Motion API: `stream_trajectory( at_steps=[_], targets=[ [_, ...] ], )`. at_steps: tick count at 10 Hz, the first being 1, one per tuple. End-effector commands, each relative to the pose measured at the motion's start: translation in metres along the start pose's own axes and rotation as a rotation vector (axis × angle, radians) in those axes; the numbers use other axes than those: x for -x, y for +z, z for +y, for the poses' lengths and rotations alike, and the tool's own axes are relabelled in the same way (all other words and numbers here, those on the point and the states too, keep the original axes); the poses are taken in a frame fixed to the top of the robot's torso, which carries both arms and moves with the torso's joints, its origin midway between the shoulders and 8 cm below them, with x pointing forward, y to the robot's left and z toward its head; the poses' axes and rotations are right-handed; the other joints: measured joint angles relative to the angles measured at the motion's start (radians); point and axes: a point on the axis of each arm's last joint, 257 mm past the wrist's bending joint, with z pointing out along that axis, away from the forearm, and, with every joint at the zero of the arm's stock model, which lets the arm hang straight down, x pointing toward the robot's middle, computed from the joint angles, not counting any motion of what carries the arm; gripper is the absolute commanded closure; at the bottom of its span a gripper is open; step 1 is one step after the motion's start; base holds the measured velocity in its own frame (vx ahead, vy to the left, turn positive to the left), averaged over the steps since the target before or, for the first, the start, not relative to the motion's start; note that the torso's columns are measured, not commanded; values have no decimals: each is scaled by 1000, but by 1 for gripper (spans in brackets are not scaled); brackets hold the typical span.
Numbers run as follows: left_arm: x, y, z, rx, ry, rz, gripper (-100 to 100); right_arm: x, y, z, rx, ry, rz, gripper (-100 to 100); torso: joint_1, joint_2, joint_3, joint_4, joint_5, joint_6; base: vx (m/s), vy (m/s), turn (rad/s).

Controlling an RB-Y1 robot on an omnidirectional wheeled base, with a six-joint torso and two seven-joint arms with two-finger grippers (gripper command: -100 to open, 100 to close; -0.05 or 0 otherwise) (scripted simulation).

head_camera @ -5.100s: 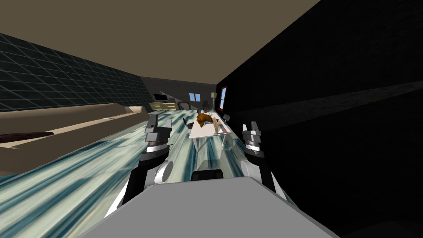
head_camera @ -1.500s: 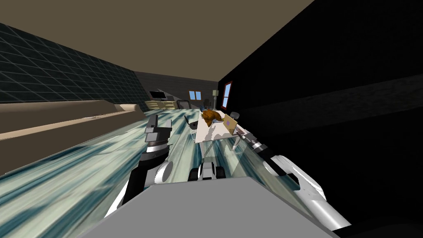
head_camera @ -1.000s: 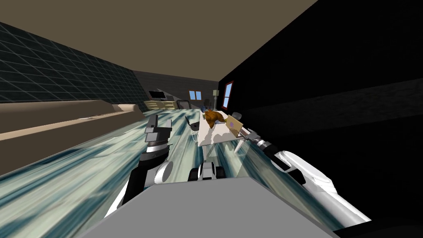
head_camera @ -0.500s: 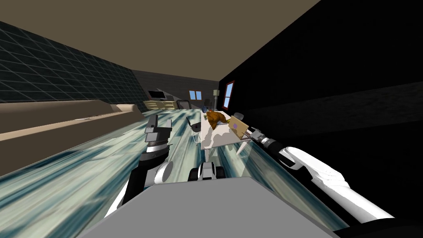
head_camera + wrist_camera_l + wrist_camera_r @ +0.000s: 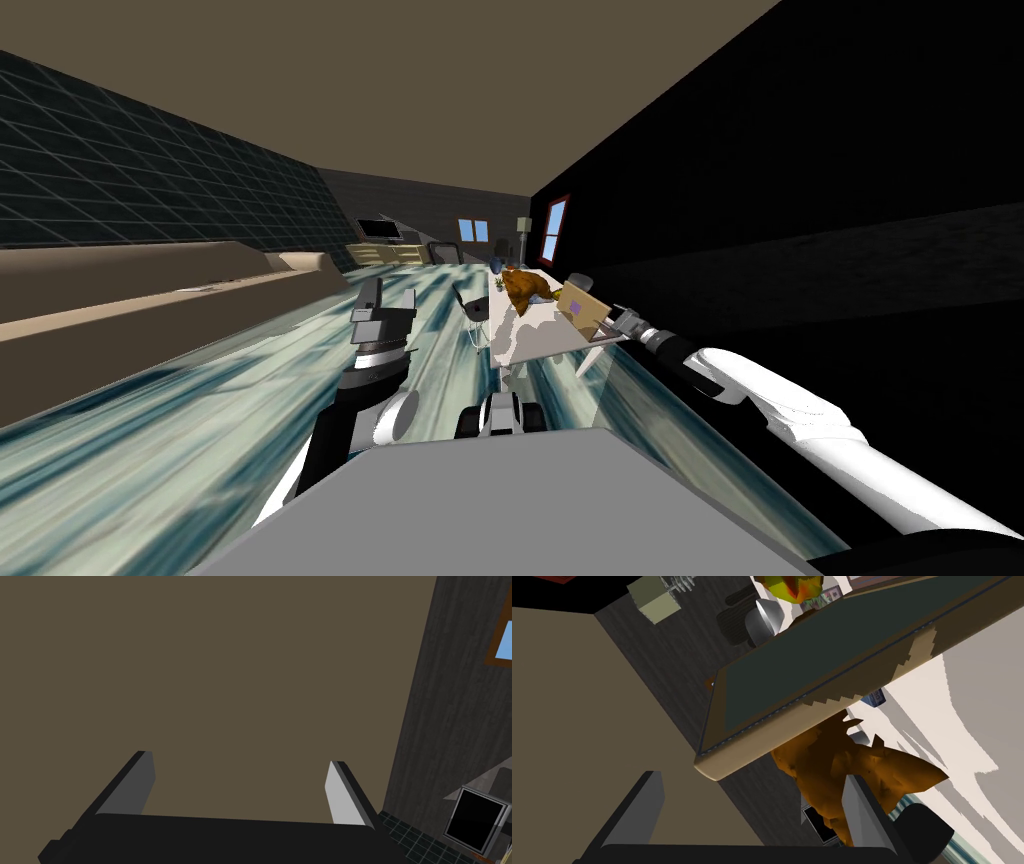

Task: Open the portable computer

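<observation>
Most of the lower left of the head view is taken up by a floor [image 5: 150, 430] streaked in teal and white. Along the left edge, a long tan sofa [image 5: 150, 290] is seen. A white table [image 5: 530, 340] stands at the middle of the frame, running away from the camera. On its far part a lumpy orange-brown thing [image 5: 525, 287] is set. The laptop [image 5: 583, 305] is placed on the table's right side, just right of that brown thing, with its tan lid, marked in purple, tilted up.

The right gripper [image 5: 617, 322] is stretched out to the laptop from the lower right. In the right wrist view its fingers [image 5: 857, 811] are held wide apart, and the lid's tan edge and dark screen [image 5: 812, 671] lie just ahead of them; whether they touch cannot be told. The left gripper [image 5: 388, 296] is raised left of centre, well apart from the table, fingers likewise spread with nothing between them.
</observation>
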Motion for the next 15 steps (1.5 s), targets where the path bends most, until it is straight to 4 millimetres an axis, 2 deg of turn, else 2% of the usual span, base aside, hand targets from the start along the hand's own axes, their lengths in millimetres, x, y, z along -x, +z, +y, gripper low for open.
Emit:
stream_trajectory(
  at_steps=[1, 4, 10, 11, 12, 15],
  targets=[
    [0, 0, 0, 0, 0, 0, 0, 0, 0, 0, 0, 0, 0, 100, 0, 1, 1, 0, 0, 0, 0, 0, 0],
    [0, 0, 0, 0, 0, 0, 0, -5, 1, -2, 15, 157, -7, 100, -8, -6, -3, -5, -7, 0, -8, -100, 63],
    [0, 0, 0, 0, 0, 0, 0, -12, 2, -6, 36, 391, -16, 100, -10, -7, -4, -6, -7, 2, -13, -101, 38],
    [0, 0, 0, 0, 0, 0, 0, -7, 4, -11, 27, 358, -25, 100, -7, -6, -3, -5, -7, 1, -7, -52, 5],
    [0, 0, 0, 0, 0, 0, 0, -13, 4, -4, 28, 449, -24, 100, 0, -5, -3, -5, -4, 0, -5, -108, 54],
    [0, 0, 0, 0, 0, 0, 0, -21, 4, 12, 36, 577, -21, 100, -3, -7, -4, -7, -7, -1, -10, -149, 83]
  ],
)
